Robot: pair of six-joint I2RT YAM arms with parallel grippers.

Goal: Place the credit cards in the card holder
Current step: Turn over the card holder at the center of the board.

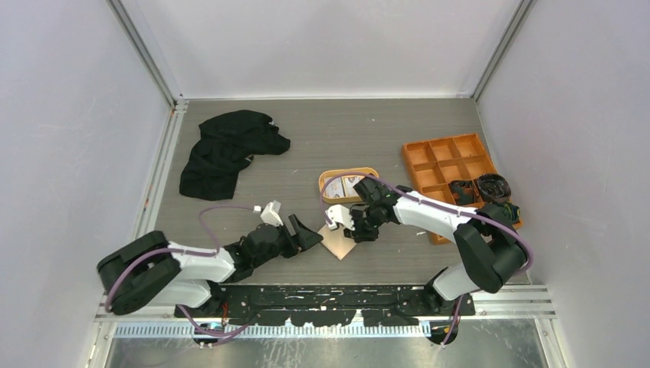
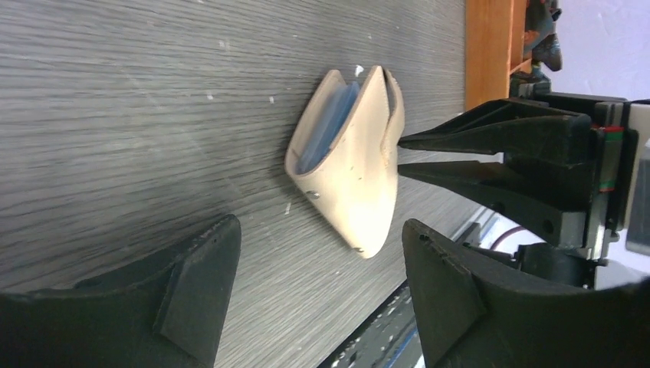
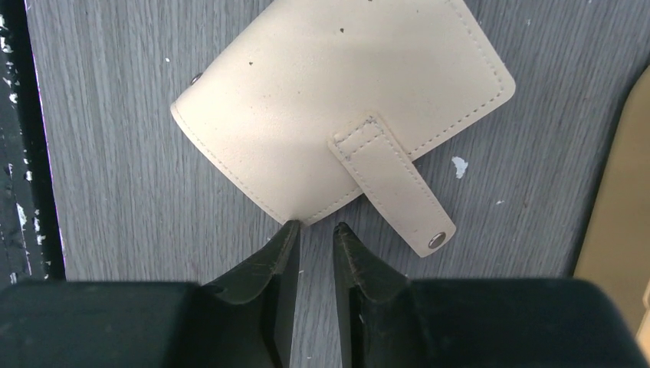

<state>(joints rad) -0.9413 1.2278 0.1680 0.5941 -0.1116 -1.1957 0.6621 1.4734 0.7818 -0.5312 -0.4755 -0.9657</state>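
The beige card holder point(image 1: 338, 242), slightly agape, is seen lying on the grey tabletop point(image 1: 345, 138) between two claws: the left claw point(image 1: 307, 233) is spread wide beside it, the right claw point(image 3: 314, 234) narrowed to a slit at its edge.

The card holder point(image 1: 338, 244) is laid by the near edge of the bench point(image 1: 368, 130), the tray point(image 1: 349, 170), seemingly holding cards point(image 1: 347, 184), set just behind.
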